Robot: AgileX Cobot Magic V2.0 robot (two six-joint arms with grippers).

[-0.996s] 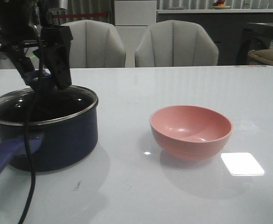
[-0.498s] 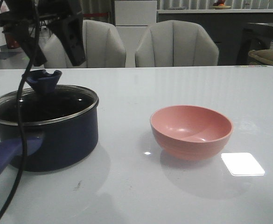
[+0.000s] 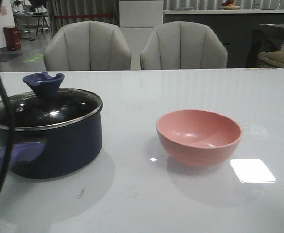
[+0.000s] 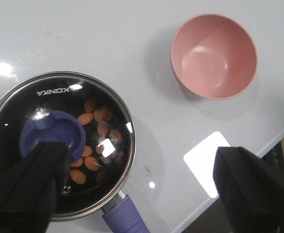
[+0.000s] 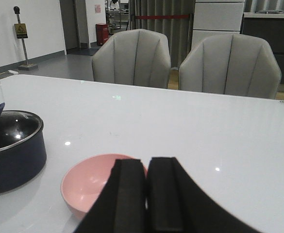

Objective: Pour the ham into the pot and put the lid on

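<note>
On the table [image 3: 190, 92], toward its left side: the pot [image 3: 59, 145], its handle [image 3: 1, 165] reaching toward the near left edge. On the pot: the lid [image 3: 44, 111], seated in the rim, knob [image 3: 43, 83] up. Inside, under the lid: the ham [image 4: 95, 141]. To the pot's right, well apart: the bowl [image 3: 198, 137]. Behind the table, side by side: two chairs [image 3: 132, 46].
</note>
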